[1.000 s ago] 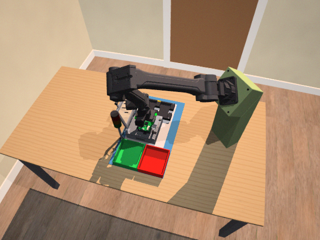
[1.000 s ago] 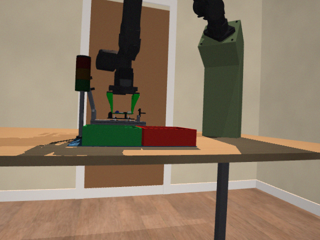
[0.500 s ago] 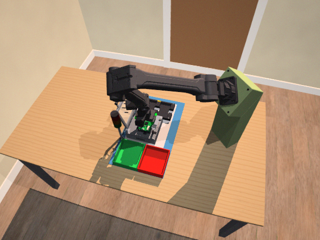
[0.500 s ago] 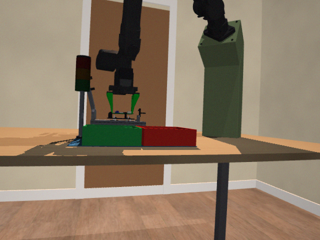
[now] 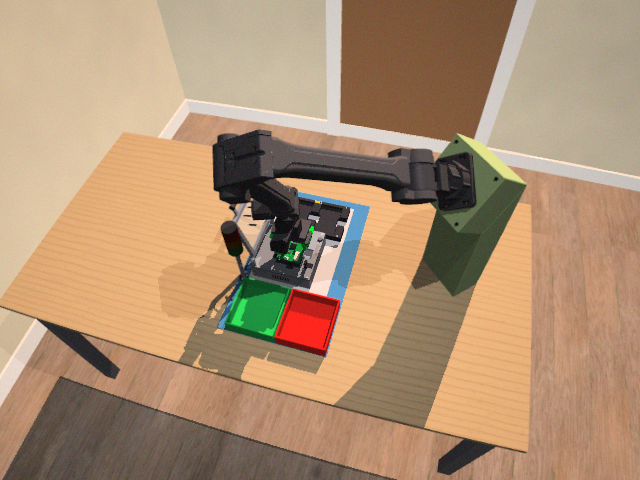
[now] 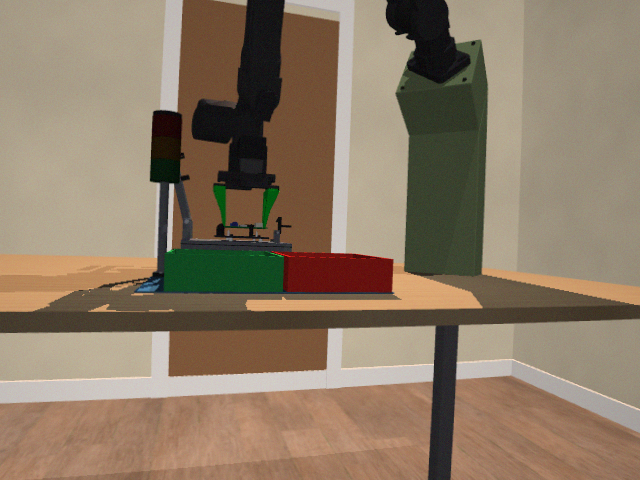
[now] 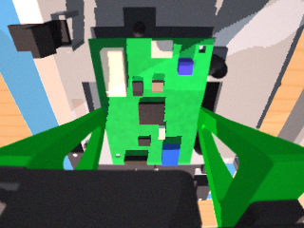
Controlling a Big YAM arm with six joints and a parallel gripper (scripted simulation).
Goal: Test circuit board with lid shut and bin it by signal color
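Fingers of green, wedge-shaped plastic fill the near edge of the wrist view, one on each side, pinching the board (image 7: 152, 102) by its two long edges. The gripper (image 6: 246, 225) hangs straight down from the black arm (image 5: 330, 167), and the board sits between its tips just above the tester (image 6: 235, 242), roughly level in the exterior view; whether it touches the plate or the pins cannot be told. The board is a flat, bright green rectangle, face up. Its long axis runs away from the wrist camera. A pale oblong part (image 7: 115, 73) lies along its far left, likely the connector, with a small blue block (image 7: 186, 66) at far right, a dark square chip (image 7: 152, 114) mid-board and a larger blue block (image 7: 170, 154) at the near end. Past the far end stands a black post (image 7: 139, 28); another dark round piece (image 7: 218, 66) sits beside the right edge.

In the top view, nearest the table's front edge, two open rectangular bins sit side by side and touching on a blue mat (image 5: 356, 242): the green bin (image 5: 256, 308) and the red bin (image 5: 308, 321). Behind them is the grey, blocky tester, then the dark tray (image 5: 330, 217). The signal tower (image 6: 165, 147), a dark cylinder on a thin pole, stands beside the tester with no lamp lit. Farthest right, an olive, slab-sided pedestal (image 5: 465, 242) carries the arm on the wood-grain table (image 5: 103, 217).
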